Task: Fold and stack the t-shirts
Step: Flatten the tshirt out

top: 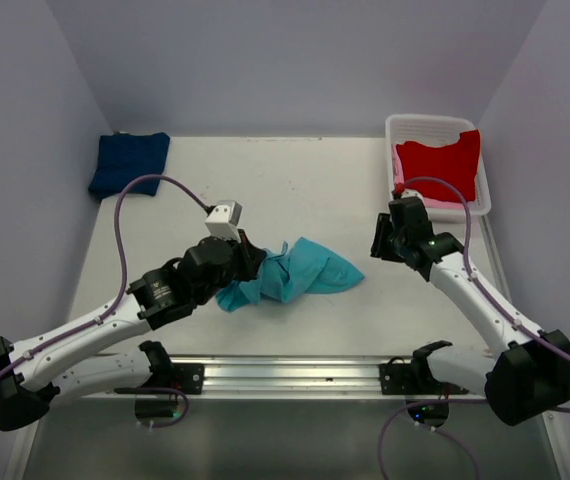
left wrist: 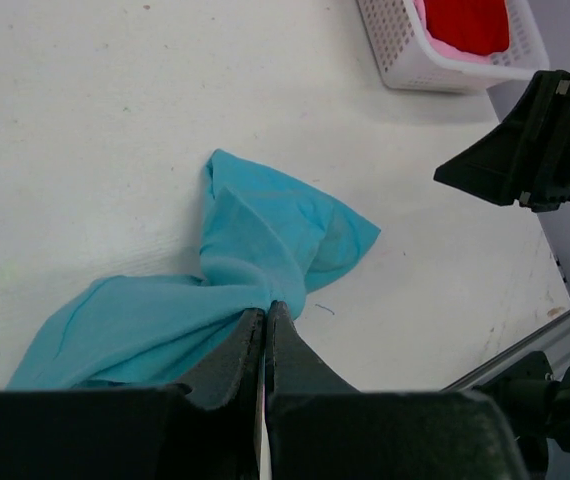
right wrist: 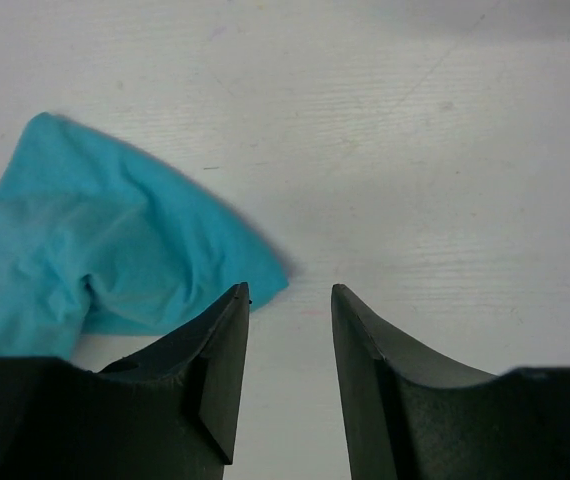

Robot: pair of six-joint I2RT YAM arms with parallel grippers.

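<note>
Top view: the turquoise t-shirt (top: 300,272) lies crumpled at centre frame, on the lower part of the white surface (top: 295,190). The left claw (top: 253,262) is pushed into the shirt's left end. The right claw (top: 380,240) sits right of centre, apart from the shirt's right tip. A navy t-shirt (top: 130,163) lies folded at the upper left corner of the surface. A white basket (top: 405,125) stands at upper right with a red t-shirt (top: 438,162) draped in it. A pink t-shirt (top: 397,180) edge shows under the red at the basket's left side.

Left wrist view: the left claw (left wrist: 266,320) is closed, fingers together, and a bunch of turquoise t-shirt (left wrist: 255,250) is pinched at the tips. The cloth runs up to centre frame and out to lower left. The basket (left wrist: 395,50) is at upper right, and red (left wrist: 465,20) and pink (left wrist: 445,48) cloth are visible inside. The right claw (left wrist: 535,145) is a dark shape at the right edge.

Right wrist view: the right claw (right wrist: 290,295) has its jaws partly apart. Bare surface (right wrist: 415,150) shows in the gap and nothing is held. The turquoise t-shirt (right wrist: 95,240) is at left, its tip just beside the left finger; I can't tell whether they touch.
</note>
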